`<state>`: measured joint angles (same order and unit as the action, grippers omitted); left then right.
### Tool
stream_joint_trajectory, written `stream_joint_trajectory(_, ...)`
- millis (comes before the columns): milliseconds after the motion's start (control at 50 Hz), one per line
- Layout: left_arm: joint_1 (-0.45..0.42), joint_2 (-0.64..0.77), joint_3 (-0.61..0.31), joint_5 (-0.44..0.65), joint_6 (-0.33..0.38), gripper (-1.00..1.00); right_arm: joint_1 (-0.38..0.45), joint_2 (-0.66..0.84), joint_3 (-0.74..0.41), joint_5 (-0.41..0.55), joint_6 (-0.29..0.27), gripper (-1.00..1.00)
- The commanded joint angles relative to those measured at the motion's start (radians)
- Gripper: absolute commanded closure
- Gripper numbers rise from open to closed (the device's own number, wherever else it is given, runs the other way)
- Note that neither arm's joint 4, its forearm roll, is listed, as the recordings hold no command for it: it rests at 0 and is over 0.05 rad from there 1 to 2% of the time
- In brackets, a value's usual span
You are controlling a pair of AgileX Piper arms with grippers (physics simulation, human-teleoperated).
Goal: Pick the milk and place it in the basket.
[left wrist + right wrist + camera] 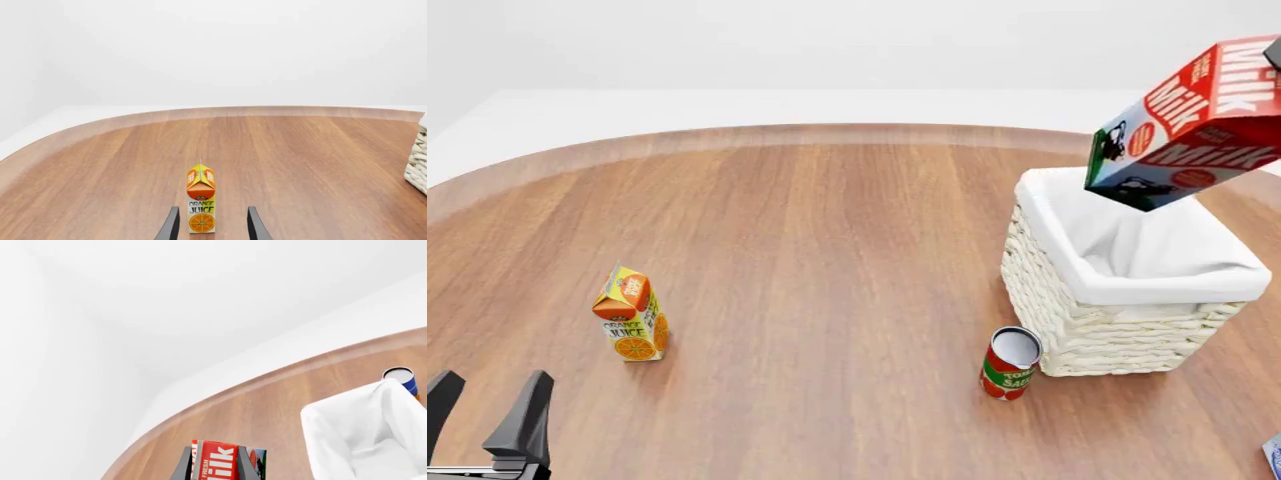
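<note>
The milk [1188,122], a carton with a red top and a blue-and-white base, hangs tilted in the air above the far right corner of the basket [1094,320]. In the right wrist view the milk [215,462] sits between the fingers of my right gripper [215,460], which is shut on it. The basket's white cloth lining [333,425] lies below it. In the front view only a dark sliver of that gripper shows at the right edge. My left gripper [487,392] stays open and empty, low at the near left.
An orange juice carton [630,315] stands upright at the left, just ahead of the left gripper's fingers [170,225]. A tomato sauce can [1010,363] stands by the basket's near left corner. A blue can [400,377] stands behind the basket.
</note>
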<state>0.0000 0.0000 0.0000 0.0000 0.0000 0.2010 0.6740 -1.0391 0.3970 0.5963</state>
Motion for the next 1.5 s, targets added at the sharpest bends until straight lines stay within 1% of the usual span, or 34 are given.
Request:
stream_joint_trajectory(20,0.0,0.0,0.0,0.0,0.0,-1.0,-0.06,-0.018,-0.009,-0.004,0.01,1.0)
stream_joint_trajectory(320,0.0,0.0,0.0,0.0,0.0,-1.0,-0.14,-0.005,0.02,-0.027,0.0,1.0)
stream_joint_trajectory(340,0.0,0.0,0.0,0.0,0.0,-1.0,-0.154,-0.002,0.026,-0.031,0.0,1.0)
stream_joint_trajectory(660,0.0,0.0,0.0,0.0,0.0,-1.0,-0.209,0.044,0.065,-0.079,-0.016,1.0)
stream_joint_trajectory(1000,0.0,0.0,0.0,0.0,0.0,-1.0,-0.233,0.07,0.056,-0.08,-0.04,1.0)
stream_joint_trajectory(1500,0.0,0.0,0.0,0.0,0.0,-1.0,-0.247,0.131,0.083,-0.137,-0.053,1.0)
